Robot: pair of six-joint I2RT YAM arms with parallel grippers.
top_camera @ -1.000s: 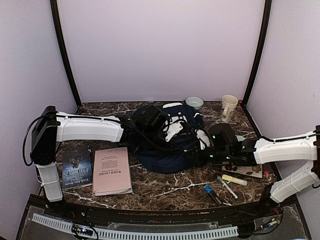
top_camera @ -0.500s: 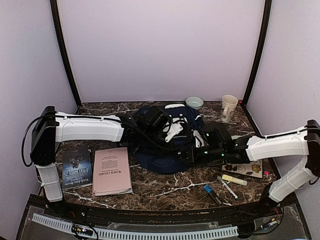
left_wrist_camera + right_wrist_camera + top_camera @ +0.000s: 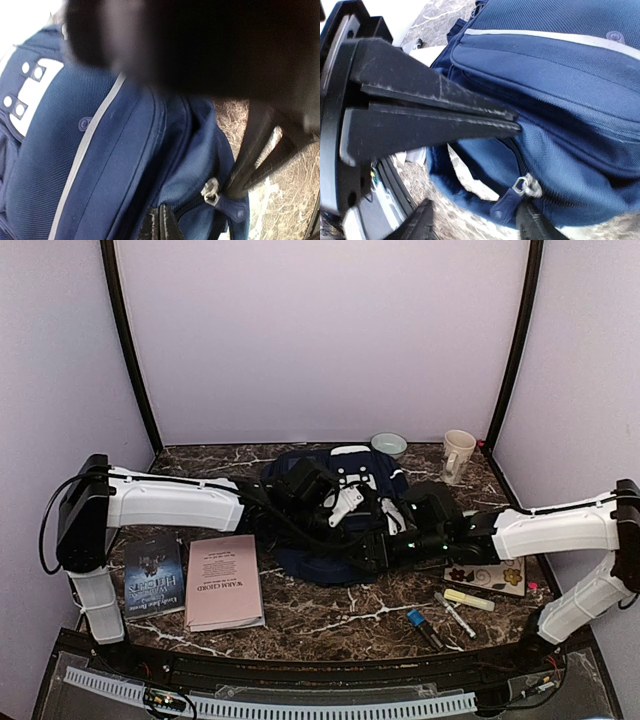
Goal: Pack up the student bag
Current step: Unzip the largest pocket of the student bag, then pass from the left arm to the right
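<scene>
Student bag (image 3: pixel 315 562) — navy, white-striped, slumped flat.

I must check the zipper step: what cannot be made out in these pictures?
- Top view: the left arm and right arm cover the middle of the student bag, so its zipper pull is hidden there.
- Left wrist view: a dark blur near the lens fills the top and cannot be identified.
- Left wrist view: the bottom edge cuts off the left jaws, so any pinched fabric is unclear.
</scene>
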